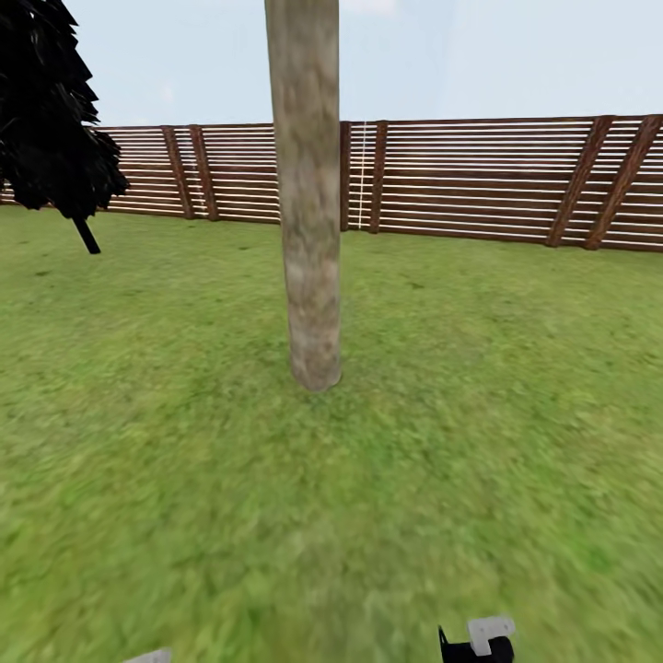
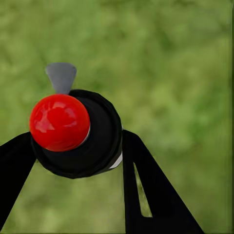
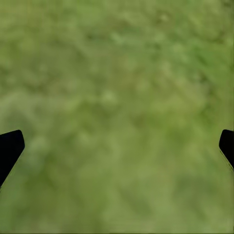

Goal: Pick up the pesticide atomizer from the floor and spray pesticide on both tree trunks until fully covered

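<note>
A thick, pale grey-brown mottled tree trunk rises from the lawn straight ahead, a few steps away, with its crown out of view. In the left wrist view the pesticide atomizer is a stubby black body with a glossy red knob and a grey nozzle. My left gripper is shut on it, one black finger on each side. Over bare grass, my right gripper is open with its fingers wide apart. Its pale tip shows at the head view's lower edge.
A brown slatted wooden fence closes the garden behind the trunk. A narrow black tree stands at the far left near the fence. Green lawn lies all around the trunk.
</note>
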{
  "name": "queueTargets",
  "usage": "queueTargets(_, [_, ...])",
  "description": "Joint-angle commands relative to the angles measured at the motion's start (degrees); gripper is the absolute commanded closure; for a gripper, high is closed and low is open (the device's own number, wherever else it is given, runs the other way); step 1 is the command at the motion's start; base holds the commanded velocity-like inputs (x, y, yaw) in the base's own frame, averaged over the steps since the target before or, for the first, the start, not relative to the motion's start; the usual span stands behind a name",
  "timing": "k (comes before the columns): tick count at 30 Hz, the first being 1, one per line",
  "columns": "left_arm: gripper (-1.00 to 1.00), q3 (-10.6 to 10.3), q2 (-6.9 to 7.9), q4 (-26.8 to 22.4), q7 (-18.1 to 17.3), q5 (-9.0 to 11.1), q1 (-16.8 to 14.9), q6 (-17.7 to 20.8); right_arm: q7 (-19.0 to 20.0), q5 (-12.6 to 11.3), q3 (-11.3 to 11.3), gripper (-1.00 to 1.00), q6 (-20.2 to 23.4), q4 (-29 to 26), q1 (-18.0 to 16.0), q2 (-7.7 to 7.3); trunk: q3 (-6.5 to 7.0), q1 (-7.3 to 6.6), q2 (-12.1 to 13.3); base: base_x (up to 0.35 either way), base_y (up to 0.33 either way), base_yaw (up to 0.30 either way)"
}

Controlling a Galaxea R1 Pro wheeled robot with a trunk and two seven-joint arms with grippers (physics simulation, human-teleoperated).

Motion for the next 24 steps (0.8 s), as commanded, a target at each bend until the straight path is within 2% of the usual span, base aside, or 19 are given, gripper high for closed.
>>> queueTargets(1, [1.0,0.0,0.0,0.0,0.0,0.0,0.0,0.0,0.0,0.0,0.0,-1.0,0.0,0.0,0.0,0.0,0.0,0.0,0.0,0.339,0.0,0.0])
queueTargets(16, [1.0,0.0,0.0,0.0,0.0,0.0,0.0,0.0,0.0,0.0,0.0,-1.0,0.0,0.0,0.0,0.0,0.0,0.0,0.0,0.339,-0.001,0.0])
queueTargets(24, [1.0,0.2,0.18,-0.1,-0.2,0.0,0.0,-0.1,-0.2,0.0,-0.1,-1.0,0.0,-0.1,0.0,-0.02,0.0,0.0,0.0,0.328,-0.094,0.0])
